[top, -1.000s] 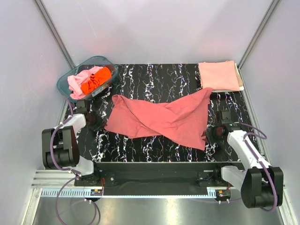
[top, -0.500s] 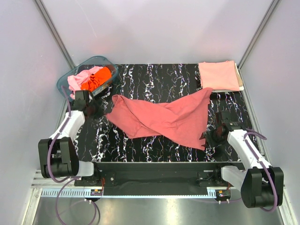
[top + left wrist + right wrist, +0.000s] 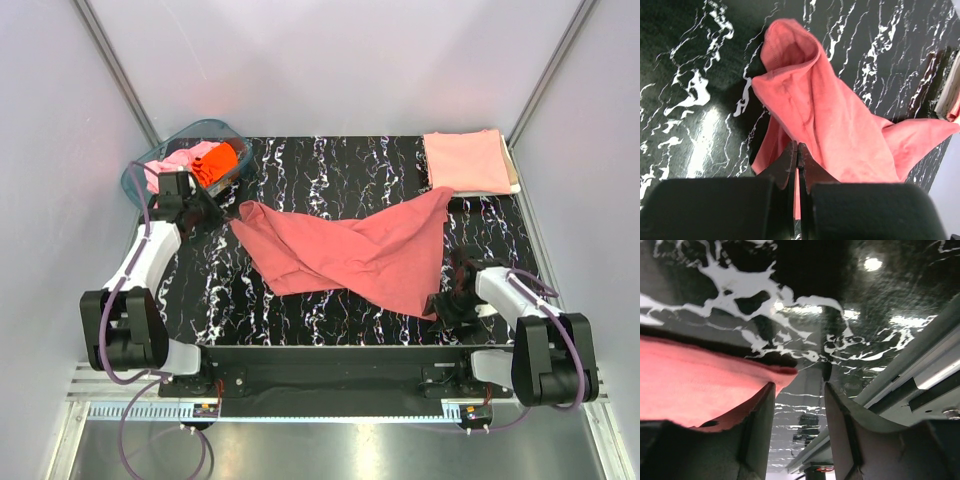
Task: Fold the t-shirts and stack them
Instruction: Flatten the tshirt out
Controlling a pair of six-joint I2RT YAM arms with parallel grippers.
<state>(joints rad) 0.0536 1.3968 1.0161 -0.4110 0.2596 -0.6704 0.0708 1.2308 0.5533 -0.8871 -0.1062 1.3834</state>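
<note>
Slippage is the main risk. The left gripper [image 3: 798, 150] has its jaws pressed tight on a thin bite of the brick-red t-shirt [image 3: 350, 250] at the shirt's far-left corner. So small a pinch of soft cloth could pull free if that arm tugs hard. The right gripper [image 3: 799, 387] sits low at the shirt's near-right corner with its jaws partly apart and only the corner's tip between them. The cloth pokes just past one finger [image 3: 757, 410], into the gap. If the jaws close from here they may catch only the edge or miss it, and a pull from the left alone would drag and bunch the shirt rather than spread it.

The shirt lies across the middle of the black marbled table [image 3: 330, 165]. It is crumpled and twisted, with a diagonal ridge through its centre, and one corner reaches toward the far right. In the left wrist view the held end hangs in a loose, rolled fold, lifted off the surface. It is matte and limp, and it needs flattening before any fold.

A folded salmon-pink t-shirt [image 3: 465, 160] rests at the far-right corner. A pink t-shirt [image 3: 170, 165] and an orange t-shirt [image 3: 220, 165] are heaped in the teal tub [image 3: 135, 180] at the far left.
</note>
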